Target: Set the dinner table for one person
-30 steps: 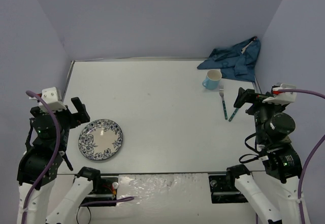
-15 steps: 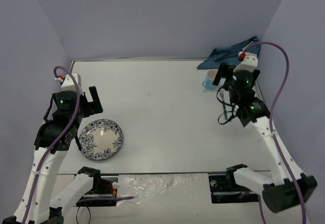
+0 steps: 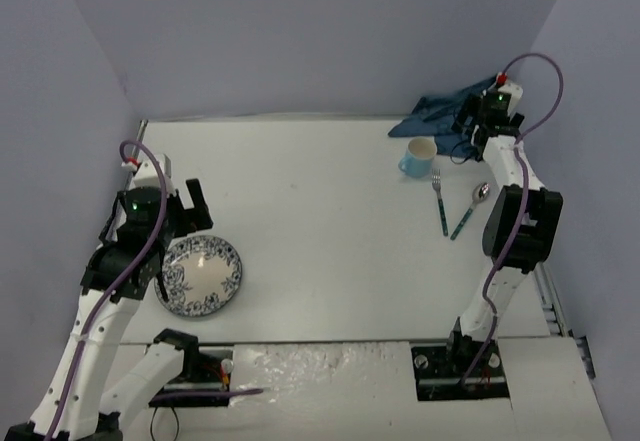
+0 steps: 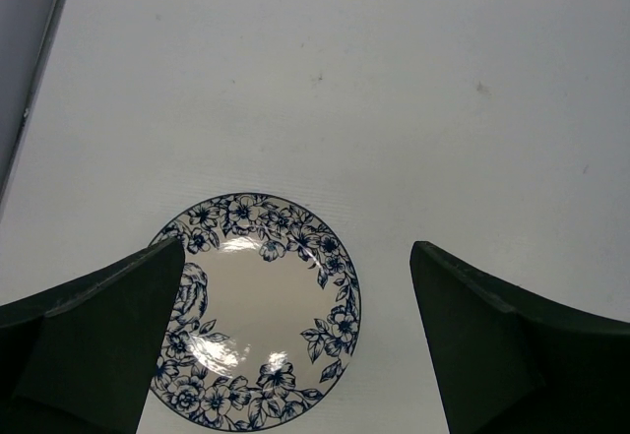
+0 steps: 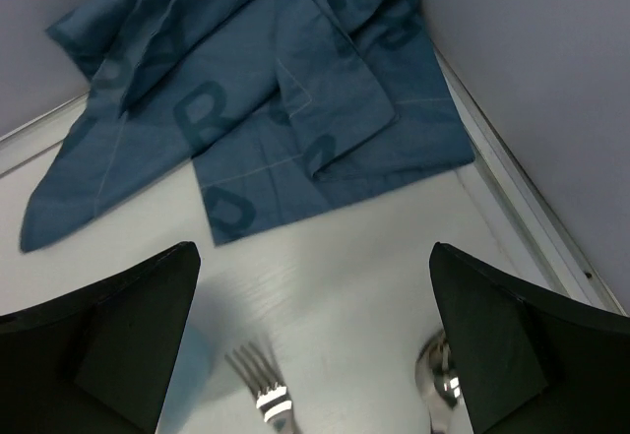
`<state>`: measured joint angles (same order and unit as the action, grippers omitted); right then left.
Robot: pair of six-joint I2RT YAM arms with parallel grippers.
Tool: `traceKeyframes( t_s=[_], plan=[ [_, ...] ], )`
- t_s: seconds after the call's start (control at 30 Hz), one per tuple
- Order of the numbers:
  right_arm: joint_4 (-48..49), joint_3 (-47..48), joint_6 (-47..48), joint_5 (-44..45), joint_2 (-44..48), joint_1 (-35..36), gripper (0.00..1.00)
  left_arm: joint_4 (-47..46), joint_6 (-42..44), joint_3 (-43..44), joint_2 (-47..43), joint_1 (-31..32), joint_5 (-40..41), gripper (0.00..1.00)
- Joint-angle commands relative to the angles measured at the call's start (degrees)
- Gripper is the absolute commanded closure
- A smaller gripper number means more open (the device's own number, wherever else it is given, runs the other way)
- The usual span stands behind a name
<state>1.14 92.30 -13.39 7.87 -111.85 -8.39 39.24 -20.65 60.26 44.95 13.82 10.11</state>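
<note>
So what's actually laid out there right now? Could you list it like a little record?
dinner table: plain white top
plate: blue flower rim, lying flat, near left
mug: light blue, upright, far right
fork: nearer than the mug, teal handle
spoon: right of the fork, not touching it
cloth: dark blue, lettered, crumpled in the far right corner
left gripper: open, over the plate, holding nothing
right gripper: open, near the cloth's edge, holding nothing
</note>
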Motion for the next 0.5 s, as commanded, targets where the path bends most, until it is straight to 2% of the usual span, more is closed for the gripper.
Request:
traceKeyframes(
  t_s=[0.0,0.13,0.47],
  plan=[
    [4.0,11.0,2.0,-3.4,-10.3,-2.3,0.0,-5.7,-2.3,-0.8,0.7,0.2,0.7,0.03],
    [4.2,20.1,4.2,-5.7,-20.2,-4.2,0.0,-5.9,-3.2,-0.7,1.6,0.2,2.0,0.03],
    [6.8,33.7,6.4,-9.6,-35.2,-5.8,0.0,-6.9,-5.8,-2.3,6.2,0.2,1.8,0.03]
  ],
)
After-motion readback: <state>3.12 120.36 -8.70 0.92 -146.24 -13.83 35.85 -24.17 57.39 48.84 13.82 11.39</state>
